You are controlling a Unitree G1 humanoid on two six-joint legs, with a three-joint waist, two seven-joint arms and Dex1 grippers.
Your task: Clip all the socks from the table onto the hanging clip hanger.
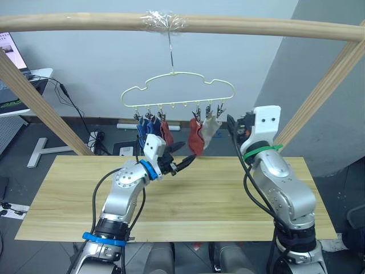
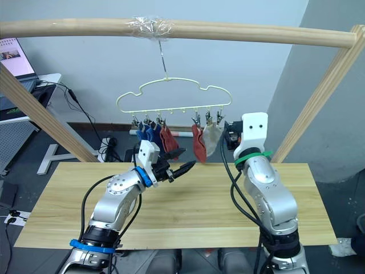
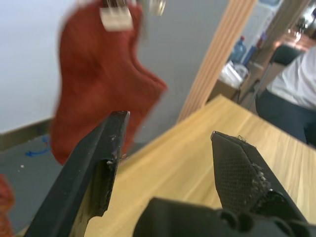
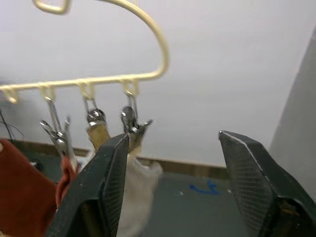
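The clip hanger [image 1: 178,90] hangs from the wooden pole [image 1: 85,23], above the table's [image 1: 188,200] far edge. Blue socks [image 1: 145,129] and one rust red sock [image 1: 166,132] hang at its left end, a second rust red sock [image 1: 196,137] and the grey socks [image 1: 210,128] at its right. The left gripper [image 1: 183,155], fingers spread and empty, points at the second red sock, just short of it. The right gripper [image 4: 170,192], also spread and empty, sits just beside the grey socks.

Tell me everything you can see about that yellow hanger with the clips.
The clip hanger is thin pale yellow wire bent into a wavy, cloud-like outline. Its metal hook hangs from the wooden pole, under a wad of clear tape. Small dark metal clips dangle along its lower bar, holding blue, rust red and light grey socks. It hangs level above the table's far edge.
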